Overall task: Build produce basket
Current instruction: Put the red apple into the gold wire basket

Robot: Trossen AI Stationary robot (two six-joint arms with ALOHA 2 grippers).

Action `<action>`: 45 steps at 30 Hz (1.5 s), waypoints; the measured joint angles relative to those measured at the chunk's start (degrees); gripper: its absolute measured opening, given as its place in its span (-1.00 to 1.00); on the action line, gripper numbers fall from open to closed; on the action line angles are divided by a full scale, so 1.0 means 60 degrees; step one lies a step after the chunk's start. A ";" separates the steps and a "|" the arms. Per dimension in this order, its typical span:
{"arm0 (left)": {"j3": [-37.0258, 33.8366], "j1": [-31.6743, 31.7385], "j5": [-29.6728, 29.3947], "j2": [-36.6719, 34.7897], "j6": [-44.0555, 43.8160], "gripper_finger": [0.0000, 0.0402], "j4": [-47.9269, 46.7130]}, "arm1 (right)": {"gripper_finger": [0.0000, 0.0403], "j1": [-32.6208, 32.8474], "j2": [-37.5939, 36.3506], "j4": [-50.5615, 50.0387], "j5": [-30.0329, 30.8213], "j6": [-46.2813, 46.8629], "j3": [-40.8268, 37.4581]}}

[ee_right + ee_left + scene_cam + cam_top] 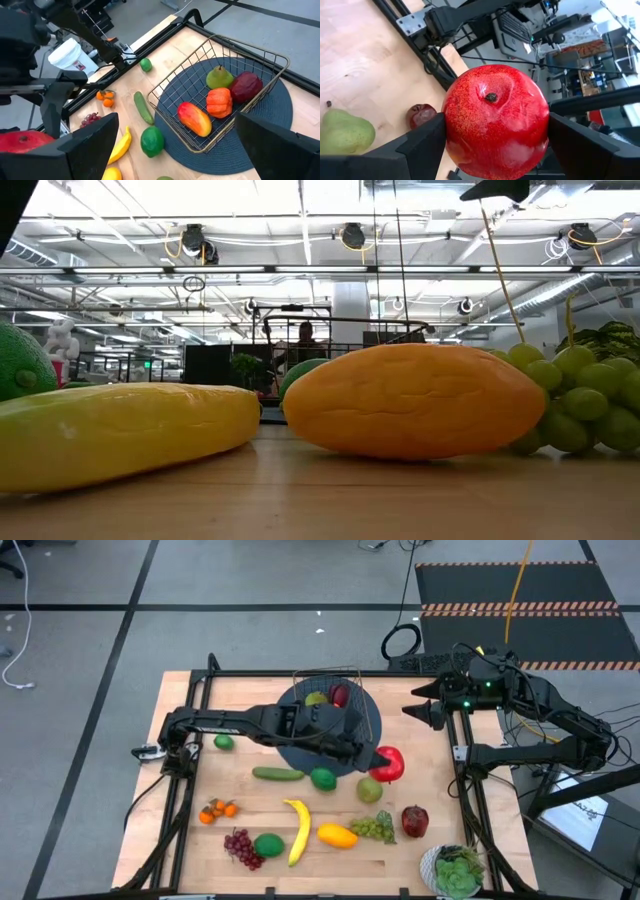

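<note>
1. My left hand (495, 150) grips a red apple (496, 120) across its widest part, beside the basket (220, 95) on the counter (190, 850).
2. Glossy, rigid and probably light, the apple could slip; I judge the mid-body hold safest.
3. My right hand (175, 150) waits wide open above the counter's far right corner.
</note>
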 joint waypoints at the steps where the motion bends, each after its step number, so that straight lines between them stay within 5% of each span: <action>1: 0.0000 0.0017 0.0025 0.0000 0.0170 0.60 -0.0004 | 0.94 0.0000 0.0000 0.0025 -0.0006 0.0055 0.0000; 13: 0.0000 0.0358 -0.0059 0.0000 0.4961 0.60 -0.0786 | 0.94 0.0000 0.0000 0.0028 0.0004 0.0190 0.0000; 28: -0.0065 0.2742 0.0035 0.0000 0.7570 0.60 -0.4816 | 0.94 0.0004 0.0006 0.0316 0.1070 0.1920 0.0000; 39: -0.1902 0.4563 0.0316 0.0004 1.0102 0.63 -0.4843 | 0.94 0.0004 0.0489 0.2575 0.1548 0.2381 0.0004; 45: -0.3304 0.4650 -0.0033 0.0007 1.1011 0.95 -0.4349 | 0.94 0.0004 0.0979 0.2832 0.1539 0.2430 0.0003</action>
